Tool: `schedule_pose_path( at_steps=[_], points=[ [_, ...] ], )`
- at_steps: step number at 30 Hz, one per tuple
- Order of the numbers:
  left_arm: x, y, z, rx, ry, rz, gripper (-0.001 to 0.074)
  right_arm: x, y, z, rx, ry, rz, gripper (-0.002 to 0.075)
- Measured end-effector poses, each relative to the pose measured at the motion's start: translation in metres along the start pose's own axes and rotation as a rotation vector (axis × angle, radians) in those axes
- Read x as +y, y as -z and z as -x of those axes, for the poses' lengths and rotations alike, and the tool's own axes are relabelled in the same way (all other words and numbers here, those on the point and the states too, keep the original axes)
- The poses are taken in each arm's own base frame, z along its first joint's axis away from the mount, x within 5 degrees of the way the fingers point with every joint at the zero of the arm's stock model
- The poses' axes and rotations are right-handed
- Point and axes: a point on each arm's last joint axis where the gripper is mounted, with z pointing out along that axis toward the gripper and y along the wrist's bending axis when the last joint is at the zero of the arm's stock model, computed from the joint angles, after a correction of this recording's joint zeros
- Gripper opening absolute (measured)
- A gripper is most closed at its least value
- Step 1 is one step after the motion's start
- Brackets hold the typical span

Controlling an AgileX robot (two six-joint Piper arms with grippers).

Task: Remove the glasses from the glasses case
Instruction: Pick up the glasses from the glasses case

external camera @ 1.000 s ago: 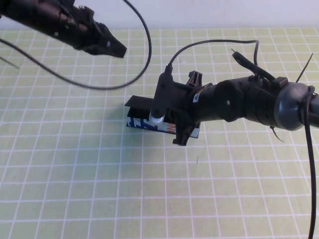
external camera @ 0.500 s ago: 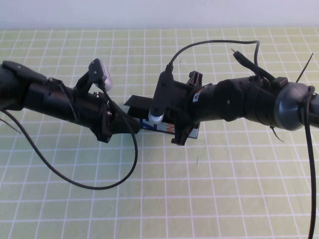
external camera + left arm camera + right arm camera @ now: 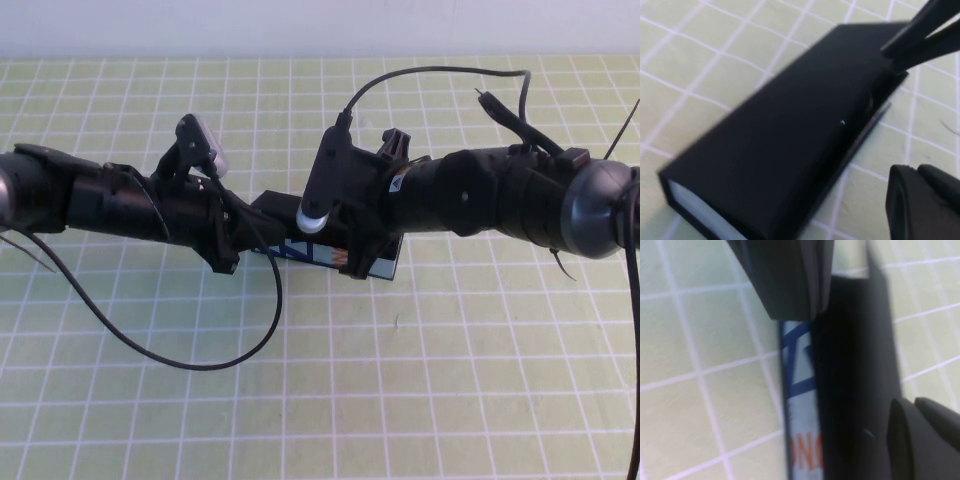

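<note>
The glasses case (image 3: 322,255) lies mid-table, a flat black box with a light blue printed side strip (image 3: 800,405). Its lid (image 3: 790,135) looks down, so the glasses are hidden. My right gripper (image 3: 372,210) reaches in from the right and is shut over the top of the case. My left gripper (image 3: 240,248) is shut at the case's left end, with one finger (image 3: 920,200) beside the lid's long edge.
The table (image 3: 420,390) is covered by a light green mat with a white grid. A black cable (image 3: 200,362) loops from the left arm over the mat in front of it. The white wall runs along the back edge.
My left arm has swung down from the back left and now reaches the case's left end. My right gripper has stayed on the case, shifting only slightly.
</note>
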Motion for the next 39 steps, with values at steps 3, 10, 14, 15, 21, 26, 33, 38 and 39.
schedule_pose_path(
  at_steps=[3, 10, 14, 15, 21, 26, 33, 38, 39],
  points=[
    [0.003, 0.0, 0.002, -0.022, -0.015, 0.036, -0.0004, -0.002, 0.002, 0.002, -0.014, -0.005, -0.019, -0.0015],
    [0.009, 0.0, 0.002, -0.02, -0.016, 0.094, -0.0004, -0.003, 0.003, 0.003, -0.023, -0.03, -0.024, -0.0016],
    [0.009, 0.0, 0.002, -0.021, -0.013, 0.096, -0.0004, 0.0, 0.003, 0.003, -0.02, -0.079, 0.007, -0.0016],
    [0.009, 0.0, 0.002, -0.021, -0.003, 0.097, -0.0004, 0.002, 0.003, 0.002, -0.011, -0.084, 0.027, -0.0016],
    [0.012, 0.002, 0.0, -0.018, 0.092, 0.129, -0.0004, 0.009, 0.004, 0.0, 0.023, -0.11, 0.112, 0.0081],
    [0.02, 0.004, 0.0, -0.008, 0.151, 0.194, -0.0004, 0.011, 0.004, -0.001, 0.033, -0.115, 0.136, 0.0285],
    [0.048, 0.012, 0.042, -0.069, 0.179, 0.269, -0.0004, 0.011, 0.005, 0.0, 0.031, -0.116, 0.135, 0.0333],
    [0.08, -0.002, 0.06, -0.088, 0.22, 0.184, -0.0004, 0.011, 0.005, 0.0, 0.031, -0.116, 0.135, 0.0335],
    [0.087, -0.008, 0.059, -0.084, 0.238, 0.157, -0.0004, 0.011, 0.005, 0.0, 0.031, -0.116, 0.135, 0.0334]
  ],
)
